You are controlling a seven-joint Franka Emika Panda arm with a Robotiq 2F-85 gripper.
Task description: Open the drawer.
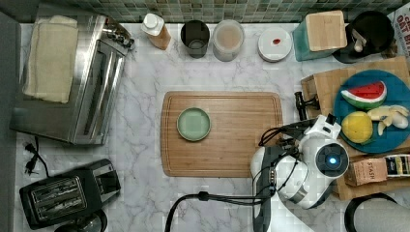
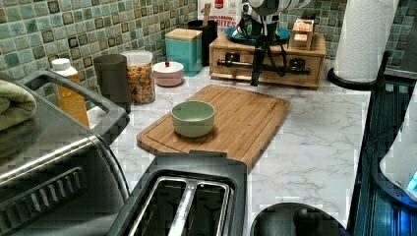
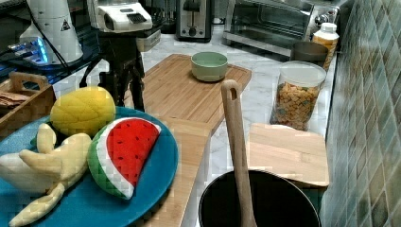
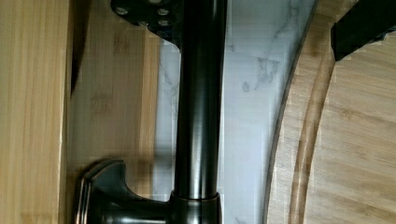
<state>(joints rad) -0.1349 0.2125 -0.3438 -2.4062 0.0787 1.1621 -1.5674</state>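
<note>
The drawer is the light bamboo front of a boxy stand at the top view's right. Its long black bar handle runs across the front on two brackets. My gripper hangs straight down in front of the drawer, at the handle's middle. In the wrist view the handle lies between the two fingers of my open gripper. One finger sits close against the bar, and the other finger stands apart over the board's edge. The drawer front lies beside the bar.
A brown cutting board with a green bowl lies right in front of the drawer. A blue plate of toy fruit and a tea box sit on the stand. The toaster oven, toaster, jars and paper towel roll ring the counter.
</note>
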